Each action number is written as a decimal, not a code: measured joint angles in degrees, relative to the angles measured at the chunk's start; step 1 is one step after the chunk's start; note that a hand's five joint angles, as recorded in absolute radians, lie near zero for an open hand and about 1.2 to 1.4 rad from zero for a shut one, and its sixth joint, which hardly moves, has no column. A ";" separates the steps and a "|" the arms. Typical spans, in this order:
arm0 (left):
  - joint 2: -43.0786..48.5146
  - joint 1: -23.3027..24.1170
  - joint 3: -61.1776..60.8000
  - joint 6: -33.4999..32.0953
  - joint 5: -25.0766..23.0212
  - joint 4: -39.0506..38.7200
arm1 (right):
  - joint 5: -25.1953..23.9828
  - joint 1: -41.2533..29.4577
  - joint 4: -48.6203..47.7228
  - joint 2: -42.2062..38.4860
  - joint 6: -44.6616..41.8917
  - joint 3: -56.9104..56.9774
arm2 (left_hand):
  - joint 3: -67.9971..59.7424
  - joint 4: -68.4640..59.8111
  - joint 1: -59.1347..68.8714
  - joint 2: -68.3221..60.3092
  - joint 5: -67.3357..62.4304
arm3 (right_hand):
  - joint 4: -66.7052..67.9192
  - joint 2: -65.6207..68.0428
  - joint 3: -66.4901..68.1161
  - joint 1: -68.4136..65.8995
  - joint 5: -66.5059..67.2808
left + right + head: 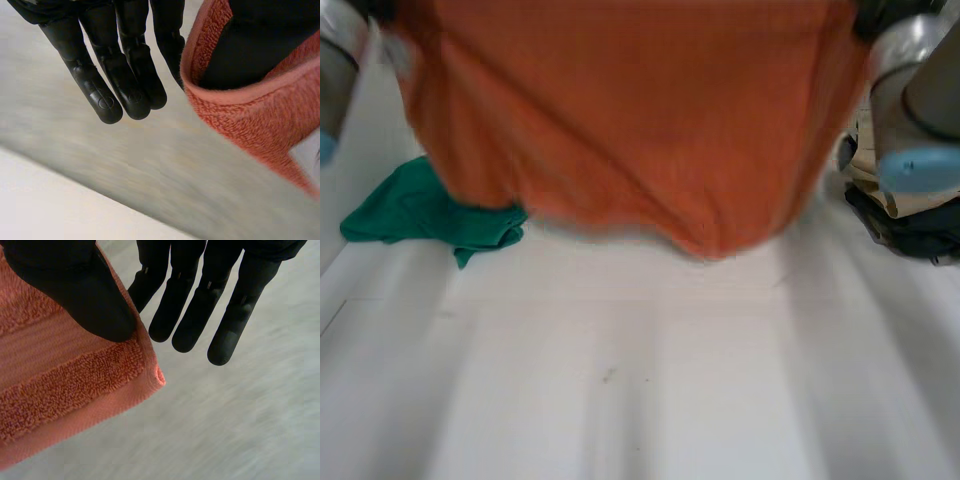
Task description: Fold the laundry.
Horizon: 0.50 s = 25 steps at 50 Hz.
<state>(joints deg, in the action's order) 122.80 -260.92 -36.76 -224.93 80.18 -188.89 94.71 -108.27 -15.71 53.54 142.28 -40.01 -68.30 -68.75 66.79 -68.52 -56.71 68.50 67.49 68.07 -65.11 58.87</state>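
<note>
Two hands grip one towel, each at an upper corner. On the right hand (210,305), the fingers (180,315) are straight and slightly spread. Its thumb lies flat on the orange towel (65,390), pressing the corner against the side of the nearest finger. The hemmed tip of that corner sticks out just past the thumb. On the left hand (125,75), the fingers are also straight and sit close together. The towel's hem curls round the left thumb, just beside the nearest finger, so the cloth is caught between thumb and finger.

In the head view the towel hangs spread between the two arms, raised over the white table (640,380). Its top edge runs from the left arm (335,70) to the right arm (920,80). Its lower edge sags to a rounded point right of the middle; whether that point touches the table cannot be told.

On the table to the left lies a crumpled green cloth (420,210), partly hidden behind the towel's lower left part. A pile (910,215) of dark and patterned clothes lies at the table's right edge, just beside the right arm.
</note>
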 measured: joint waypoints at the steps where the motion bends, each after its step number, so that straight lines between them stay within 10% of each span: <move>1: -1.08 -0.30 0.29 4.41 0.24 -3.13 | -0.21 0.04 -3.99 1.29 1.45 -0.51 | 0.00 0.00 0.00 0.00 0.00 | 0.00 0.00 0.00 0.00 0.00; 8: -3.40 -2.48 -2.16 18.23 0.38 -7.26 | -3.10 -0.12 -15.41 6.99 2.77 -8.23 | 0.00 0.00 0.00 0.00 -0.38 | 0.00 0.00 0.00 0.00 0.05; 25: 0.96 -7.36 -27.14 9.38 -7.08 -4.16 | -6.69 0.74 -5.80 4.45 0.66 -26.24 | -0.11 -0.01 0.00 -0.23 -0.38 | 0.12 0.00 0.00 0.00 0.05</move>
<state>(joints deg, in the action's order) 123.76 -268.28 -63.90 -215.55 73.10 -193.04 88.02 -107.53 -21.51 57.99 142.94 -66.25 -68.41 -68.76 66.79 -68.75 -57.09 68.63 67.49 68.07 -65.11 58.93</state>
